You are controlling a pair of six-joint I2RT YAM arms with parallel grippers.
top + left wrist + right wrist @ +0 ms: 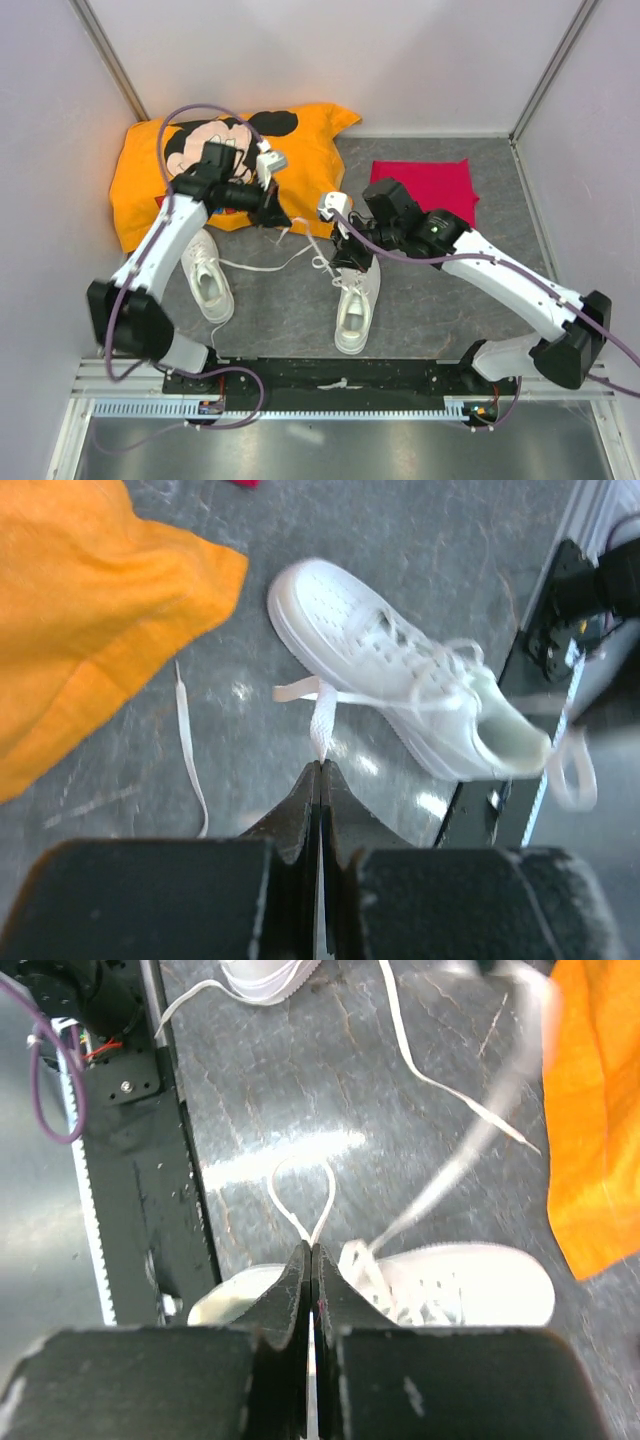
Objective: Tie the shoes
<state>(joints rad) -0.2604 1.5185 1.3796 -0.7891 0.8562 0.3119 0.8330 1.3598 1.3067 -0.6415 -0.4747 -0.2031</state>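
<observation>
The 2 shoes lie lengthwise on the table [450, 300], toes pointing away from the arm bases: the left shoe [207, 276] and the middle shoe [356, 303]. The left jaws are closed, pinching a lace end [321, 720] of the middle shoe. The right jaws are closed on a lace loop [303, 1192]. Only the top view shows both shoes; the top and wrist views show the pinches.

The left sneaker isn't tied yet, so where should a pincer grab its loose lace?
Pinch the loose lace near its free end. Come straight down from above and close across its width. It lies flat and slack on the grey surface, clear of the left sneaker.
</observation>
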